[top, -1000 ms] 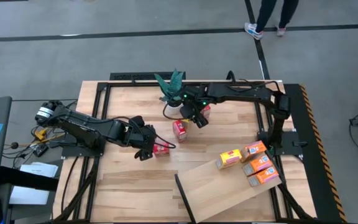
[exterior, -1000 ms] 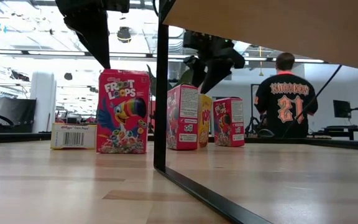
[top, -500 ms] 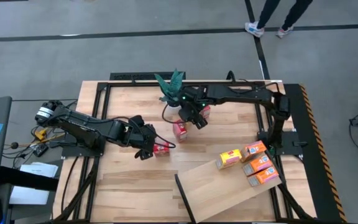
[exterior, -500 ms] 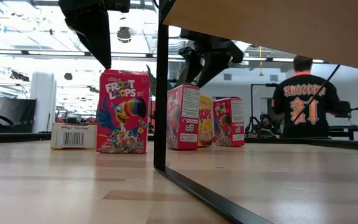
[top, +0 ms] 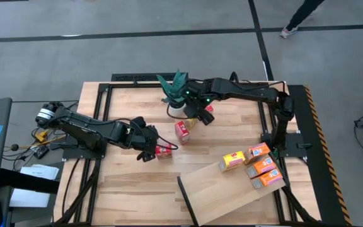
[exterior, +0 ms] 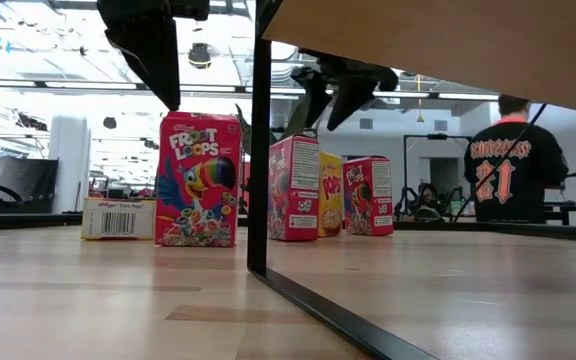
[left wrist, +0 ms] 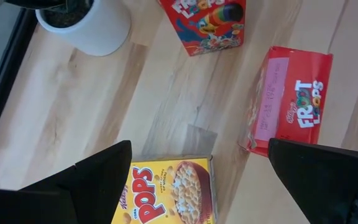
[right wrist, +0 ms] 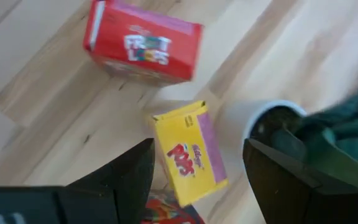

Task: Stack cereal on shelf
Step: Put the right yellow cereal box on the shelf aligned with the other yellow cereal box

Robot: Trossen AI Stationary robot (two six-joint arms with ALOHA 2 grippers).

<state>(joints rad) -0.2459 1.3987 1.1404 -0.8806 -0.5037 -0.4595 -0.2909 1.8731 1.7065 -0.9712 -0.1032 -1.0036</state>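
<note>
My left gripper (top: 151, 151) hangs open over the table's left middle. A yellow Pops cereal box (left wrist: 169, 190) lies flat below its fingers, and a red Froot Loops box (top: 164, 151) stands just beside it. My right gripper (top: 198, 117) is open too. It hovers near the potted plant (top: 177, 93), above an upright yellow Pops box (right wrist: 188, 155) that stands between two red boxes (exterior: 295, 188) (exterior: 368, 195). The pale shelf (top: 222, 192) lies at the near right, with several yellow and orange cereal boxes (top: 257, 165) on its far end.
The plant's white pot (right wrist: 272, 124) stands close beside the right gripper's Pops box. The shelf's dark edge (exterior: 258, 150) rises in front of the low view. A person (exterior: 513, 165) stands in the room beyond the table.
My right gripper has risen a little above the boxes by the plant and rolled about its own axis, staying open. The boxes have not moved. The person behind the table has walked to the right.
</note>
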